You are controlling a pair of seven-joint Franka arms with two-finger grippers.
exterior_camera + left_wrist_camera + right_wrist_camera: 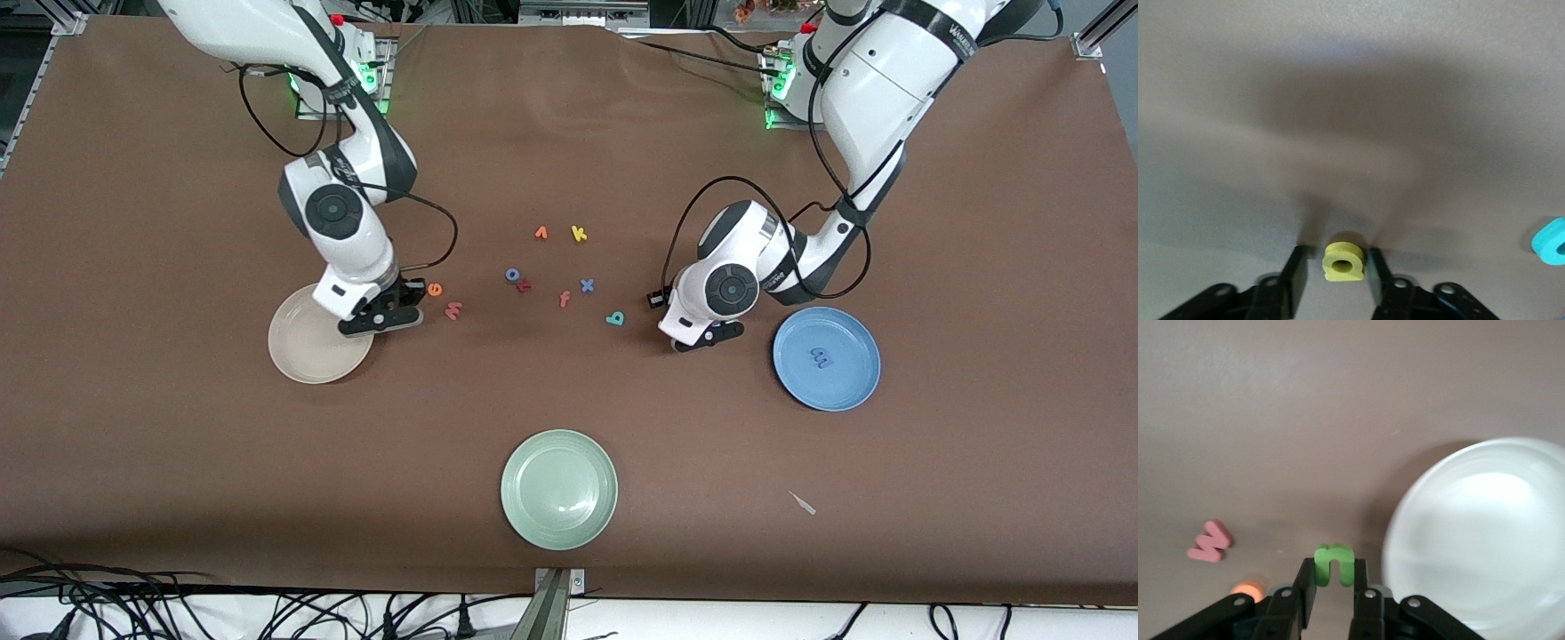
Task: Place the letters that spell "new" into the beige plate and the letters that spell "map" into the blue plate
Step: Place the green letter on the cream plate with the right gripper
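Lowest in the front frame sits the pale green plate point(558, 489), which the task does not call for. Higher up, toward the left arm's end of the worktop point(178, 462), the blue plate point(852, 384) already carries the periwinkle m point(818, 357). Toward the right arm's end lies the beige plate point(302, 356), with nothing showing in it. Beside the blue plate, the left gripper point(1337, 252) is down at the worktop with its jaws narrow on either side of the yellow p point(1343, 261), a thin gap still showing. The teal a point(614, 318) lies near it. The right gripper point(1334, 570) pinches the green n point(1334, 552) by its two legs, over the worktop just beside the beige plate's rim. Pinkish-red w point(453, 310) and orange e point(435, 288) lie close by. These foam letters look feather-light and squashy, so a gentle squeeze across flat outer edges should serve best. Too hard a pinch may buckle one or pop it sideways, and foam may cling to a pad on release. In the middle of the frame, higher again, spare letters are scattered, the blue x point(587, 285) and yellow k point(579, 234) among them.
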